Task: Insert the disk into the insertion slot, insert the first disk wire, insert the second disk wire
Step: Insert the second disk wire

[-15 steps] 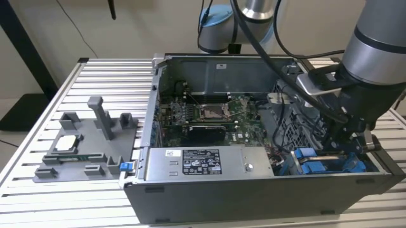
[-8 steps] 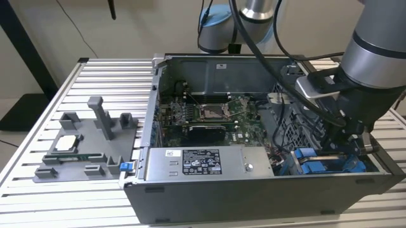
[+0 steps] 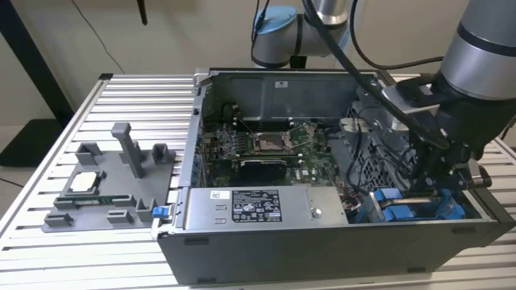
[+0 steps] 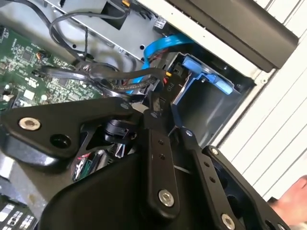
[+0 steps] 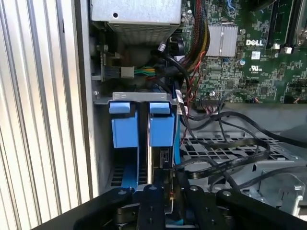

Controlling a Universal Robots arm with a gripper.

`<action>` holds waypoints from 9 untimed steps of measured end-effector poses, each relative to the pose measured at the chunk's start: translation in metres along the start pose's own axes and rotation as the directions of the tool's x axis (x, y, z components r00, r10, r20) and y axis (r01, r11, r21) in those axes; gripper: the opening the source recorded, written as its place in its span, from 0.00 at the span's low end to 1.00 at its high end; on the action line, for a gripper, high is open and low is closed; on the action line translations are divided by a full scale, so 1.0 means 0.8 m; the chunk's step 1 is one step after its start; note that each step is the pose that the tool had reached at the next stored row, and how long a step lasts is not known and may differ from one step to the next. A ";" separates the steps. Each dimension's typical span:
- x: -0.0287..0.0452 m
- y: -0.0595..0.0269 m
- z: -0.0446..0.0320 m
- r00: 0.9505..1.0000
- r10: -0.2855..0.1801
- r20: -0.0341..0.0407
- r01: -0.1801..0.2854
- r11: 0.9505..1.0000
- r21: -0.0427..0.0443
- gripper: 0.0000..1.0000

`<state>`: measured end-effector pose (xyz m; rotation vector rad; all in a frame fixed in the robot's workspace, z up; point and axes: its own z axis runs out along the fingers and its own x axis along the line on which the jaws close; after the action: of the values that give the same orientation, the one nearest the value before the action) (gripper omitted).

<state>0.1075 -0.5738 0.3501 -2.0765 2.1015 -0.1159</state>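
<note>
The slatted metal surface (image 3: 48, 199) carries the open computer case (image 3: 322, 254), lying on its side, with free slats all around it toward the exterior view's left. There sits a grey fixture tray (image 3: 113, 181), right beside the case. Inside the case, the green motherboard (image 3: 266, 145) fills the middle and the grey power-supply box (image 3: 258, 208) lies along the near wall. The arm (image 3: 484, 54) reaches down into the crowded corner at the exterior view's right, tight between the case wall and a tangle of black cables (image 5: 225, 153). The insertion slot (image 5: 103, 98) is there, hard against the case's side wall, and the disk (image 5: 160, 163) stands in it on edge in its blue carrier (image 5: 160, 129), beside a second blue carrier (image 5: 123, 129). The gripper (image 5: 163, 201) hangs right over the disk's edge with its black fingers (image 4: 156, 143); what they pinch, if anything, cannot be told. A thin black wire (image 5: 211, 165) runs from just beside the fingertips out over the perforated metal bay cover (image 5: 268, 158).
</note>
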 end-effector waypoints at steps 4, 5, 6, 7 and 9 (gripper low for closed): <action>-0.0006 -0.002 -0.0086 1.000 0.000 0.000 0.000 1.000 0.000 1.00; -0.0008 -0.002 -0.0111 1.000 0.000 0.000 0.000 1.000 0.000 1.00; -0.0011 -0.003 -0.0143 1.000 0.000 0.000 0.000 1.000 -0.001 1.00; -0.0013 -0.003 -0.0163 1.000 0.000 -0.001 0.000 1.000 -0.004 1.00; -0.0014 -0.004 -0.0183 1.000 0.000 -0.003 0.000 1.000 -0.018 1.00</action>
<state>0.1080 -0.5738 0.3652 -2.0871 2.1122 -0.1003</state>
